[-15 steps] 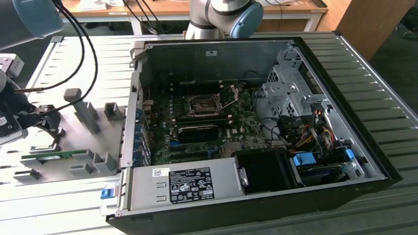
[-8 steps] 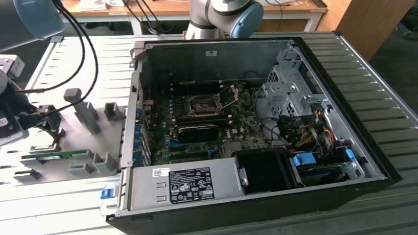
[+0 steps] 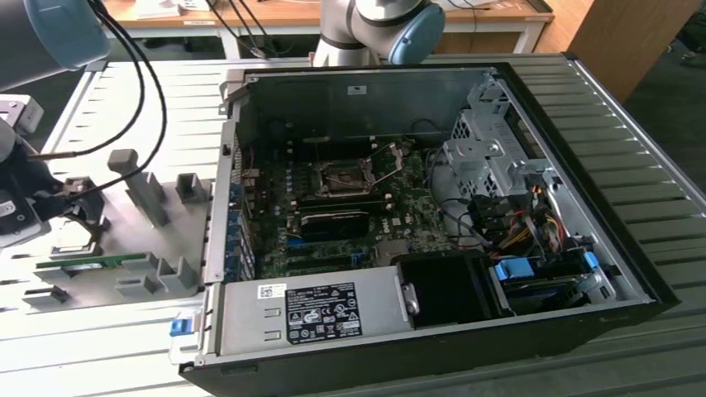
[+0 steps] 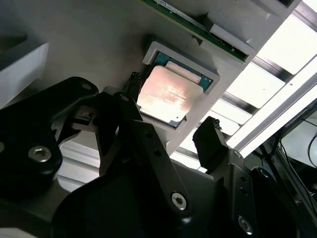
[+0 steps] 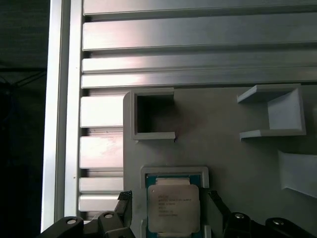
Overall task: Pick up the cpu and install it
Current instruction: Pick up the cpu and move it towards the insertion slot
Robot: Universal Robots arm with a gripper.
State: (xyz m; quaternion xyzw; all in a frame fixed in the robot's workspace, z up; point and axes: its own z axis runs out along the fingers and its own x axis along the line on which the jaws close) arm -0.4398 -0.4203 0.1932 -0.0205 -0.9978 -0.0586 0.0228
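grey arm point(image 3: 362, 23), blue joint caps point(image 3: 417, 37), black hand point(image 4: 171, 106), silver screws point(image 4: 179, 200)

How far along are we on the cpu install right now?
Done: the end effector is lined up over the cpu, jaws open and straddling it. In hand: nothing is gripped; the cpu lies flat in its grey holder. Left: the lift, the carry and the seating in the motherboard socket, none of which has started.

Tabletop point(image 3: 629, 116): ribbed aluminium slats.
Computer case point(image 3: 353, 99): open, resting on the tabletop.
Fixture plate point(image 3: 116, 236): grey, just beside the case, on the exterior view's left.
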